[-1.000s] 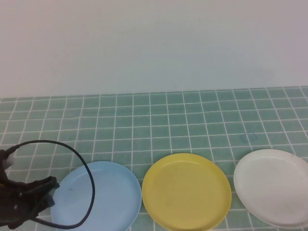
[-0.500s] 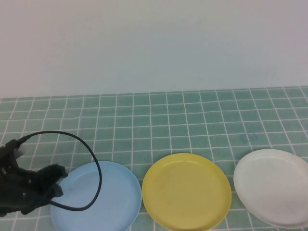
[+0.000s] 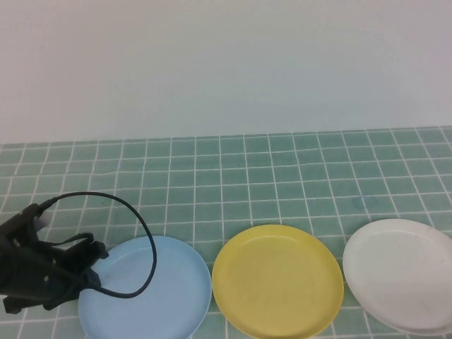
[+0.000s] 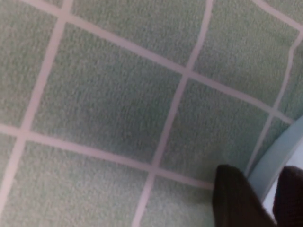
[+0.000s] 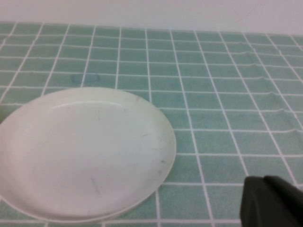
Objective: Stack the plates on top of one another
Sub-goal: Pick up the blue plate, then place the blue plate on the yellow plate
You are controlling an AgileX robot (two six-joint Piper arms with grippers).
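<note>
Three plates lie in a row at the near edge of the high view: light blue (image 3: 152,296) on the left, yellow (image 3: 277,281) in the middle, white (image 3: 402,272) on the right. My left gripper (image 3: 95,261) is at the blue plate's left rim. The left wrist view shows its two dark fingers either side of the blue plate's rim (image 4: 277,158). The outer finger rests against the rim and a small gap remains on the inner side, so the left gripper (image 4: 265,182) is open. My right gripper (image 5: 272,187) is shut and empty, beside the white plate (image 5: 80,151), apart from it.
Everything rests on a green cloth with a white grid (image 3: 282,183), backed by a plain pale wall. A black cable (image 3: 145,240) loops from the left arm over the blue plate's left part. The blue and yellow plates lie rim to rim.
My left gripper has moved right and forward onto the blue plate's rim, its fingers narrowing around it. The blue and yellow plates have shifted slightly right. The white plate has not moved.
</note>
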